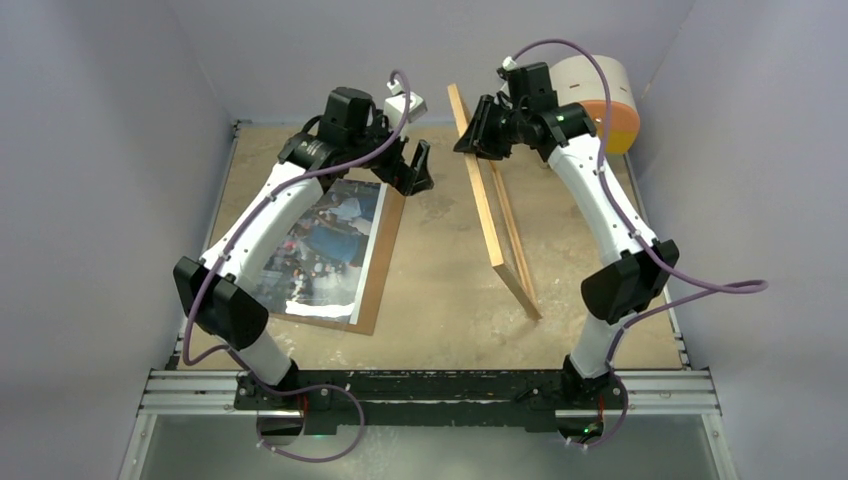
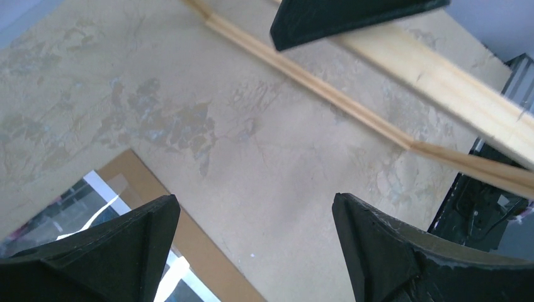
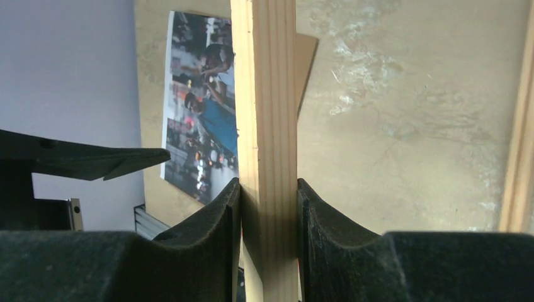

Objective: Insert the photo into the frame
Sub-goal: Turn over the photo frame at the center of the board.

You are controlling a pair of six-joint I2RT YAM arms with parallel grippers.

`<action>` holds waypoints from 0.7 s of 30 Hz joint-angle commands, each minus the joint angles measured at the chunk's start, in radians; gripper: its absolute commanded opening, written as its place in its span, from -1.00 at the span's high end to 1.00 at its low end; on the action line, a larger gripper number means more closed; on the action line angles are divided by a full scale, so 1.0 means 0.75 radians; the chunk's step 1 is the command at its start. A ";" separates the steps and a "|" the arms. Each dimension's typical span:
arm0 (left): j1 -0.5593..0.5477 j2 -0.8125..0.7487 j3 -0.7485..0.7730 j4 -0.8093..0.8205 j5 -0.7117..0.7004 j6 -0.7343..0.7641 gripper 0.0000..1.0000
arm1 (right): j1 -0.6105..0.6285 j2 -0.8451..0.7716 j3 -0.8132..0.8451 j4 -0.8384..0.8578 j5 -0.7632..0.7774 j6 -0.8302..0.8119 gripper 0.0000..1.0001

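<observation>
The right gripper (image 3: 267, 189) is clamped on the frame (image 1: 497, 225), a black finger pressed to each side of one pale wooden rail. The frame is up on its edge, tilted, right of centre on the table (image 1: 440, 300). Its upper rail is in the jaws and its lower rail runs down toward the near right.

Over on the left, the photo (image 1: 325, 245) lies face up on a brown backing board (image 1: 380, 275), flat on the table and well apart from the frame. The left gripper (image 1: 418, 168) hovers by the board's far right corner, jaws spread wide and holding nothing.

The tabletop is a mottled sandy tan with pale scuffed patches. Plain lilac-grey walls (image 1: 110, 150) close it in on three sides. A cream and orange cylinder (image 1: 612, 100) sits in the far right corner, and a metal rail (image 1: 430, 385) runs along the near edge under the arm bases.
</observation>
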 commanded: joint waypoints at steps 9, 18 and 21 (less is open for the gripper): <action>0.195 -0.137 -0.127 -0.006 0.035 0.028 -1.00 | -0.047 -0.143 -0.198 0.358 -0.263 0.273 1.00; 0.333 -0.225 -0.140 -0.025 0.013 0.068 -1.00 | 0.037 -0.182 -0.355 0.993 -0.463 0.794 1.00; 0.337 -0.230 -0.147 -0.059 -0.009 0.133 -1.00 | 0.056 -0.189 -0.474 1.225 -0.485 0.932 1.00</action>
